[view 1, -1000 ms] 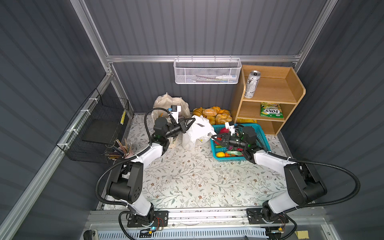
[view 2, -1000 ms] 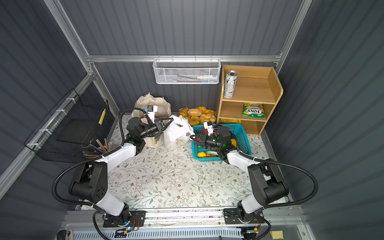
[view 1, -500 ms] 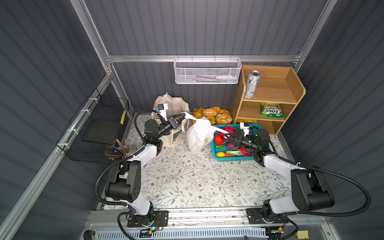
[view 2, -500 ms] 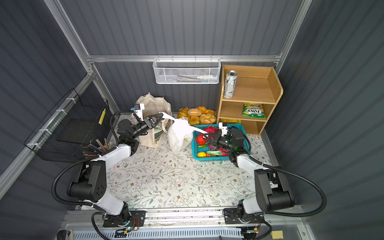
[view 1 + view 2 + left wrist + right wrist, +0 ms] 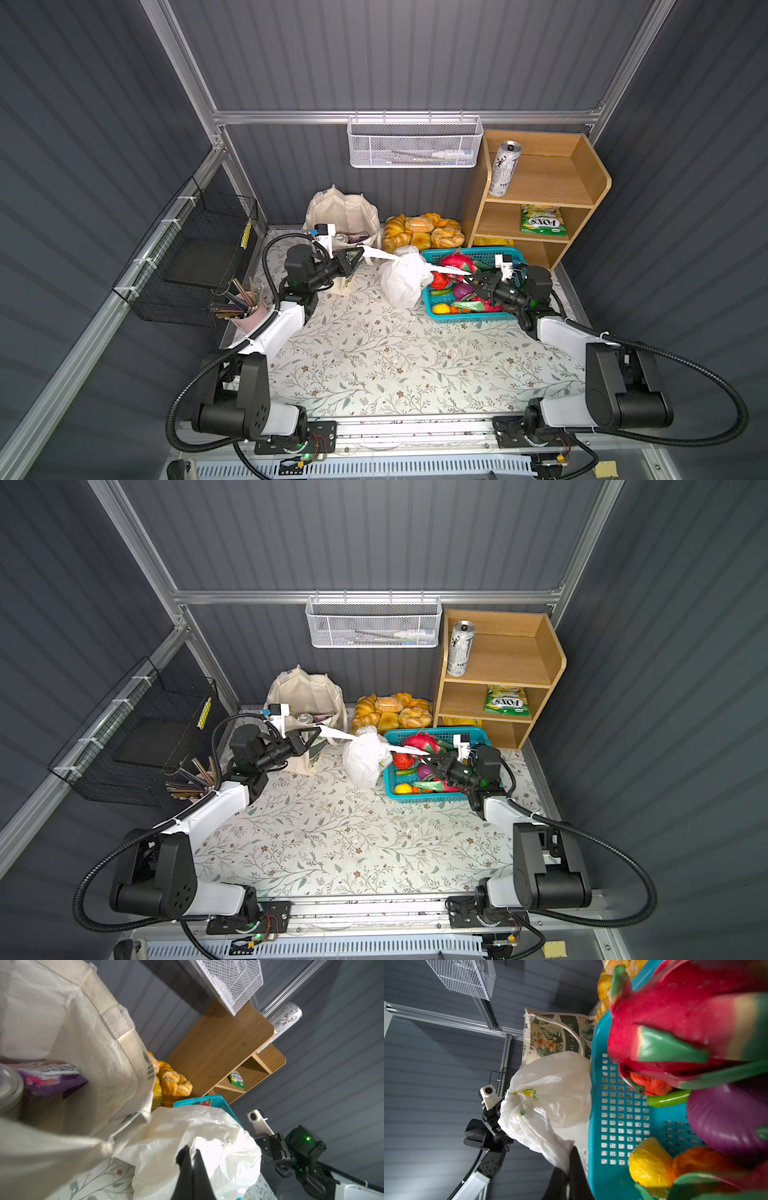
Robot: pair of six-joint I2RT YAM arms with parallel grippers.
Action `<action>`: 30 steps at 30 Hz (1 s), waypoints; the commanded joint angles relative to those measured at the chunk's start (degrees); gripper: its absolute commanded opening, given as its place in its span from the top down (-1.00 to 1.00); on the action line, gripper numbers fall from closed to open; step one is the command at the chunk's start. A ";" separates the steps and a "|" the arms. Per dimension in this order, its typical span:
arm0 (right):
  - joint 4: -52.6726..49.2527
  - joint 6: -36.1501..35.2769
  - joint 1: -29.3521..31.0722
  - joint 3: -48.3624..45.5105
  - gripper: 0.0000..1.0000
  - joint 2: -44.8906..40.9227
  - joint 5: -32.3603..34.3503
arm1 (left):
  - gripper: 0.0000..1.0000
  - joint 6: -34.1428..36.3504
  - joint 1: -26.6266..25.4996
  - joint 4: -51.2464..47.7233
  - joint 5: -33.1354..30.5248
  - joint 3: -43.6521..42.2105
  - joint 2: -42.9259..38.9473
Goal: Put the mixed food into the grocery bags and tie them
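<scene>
- The left tool (image 5: 360, 257) and right tool (image 5: 468, 277) each clench one handle of the white plastic bag (image 5: 401, 282), drawn opposite ways, to cinch a knot, I'd guess
- The bag sits on the table (image 5: 374, 353) between the canvas tote (image 5: 345, 210) and the teal basket (image 5: 469, 318) (tote gaping, untied)
- A drink can (image 5: 503, 168) waits on the shelf (image 5: 540, 183)

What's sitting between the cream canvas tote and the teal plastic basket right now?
The thin white plastic carrier bag, its handles held out by the left gripper and right gripper; both top views show it.
</scene>
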 commanded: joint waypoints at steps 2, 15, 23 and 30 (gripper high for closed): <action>-4.33 -0.70 -2.29 0.44 1.00 0.55 5.19 | 1.00 5.84 4.09 -2.33 -7.96 0.91 -0.84; -46.12 -29.35 11.81 21.87 -0.55 -12.08 21.02 | 1.00 12.77 2.50 -10.53 -3.38 6.45 -0.60; -65.44 -48.06 25.85 49.20 -0.90 2.76 29.73 | 1.00 13.87 1.20 -11.06 -2.71 6.92 -0.03; -70.96 -53.35 29.45 67.14 -0.98 20.80 26.86 | 1.00 15.31 0.53 -12.15 -2.40 6.75 -0.77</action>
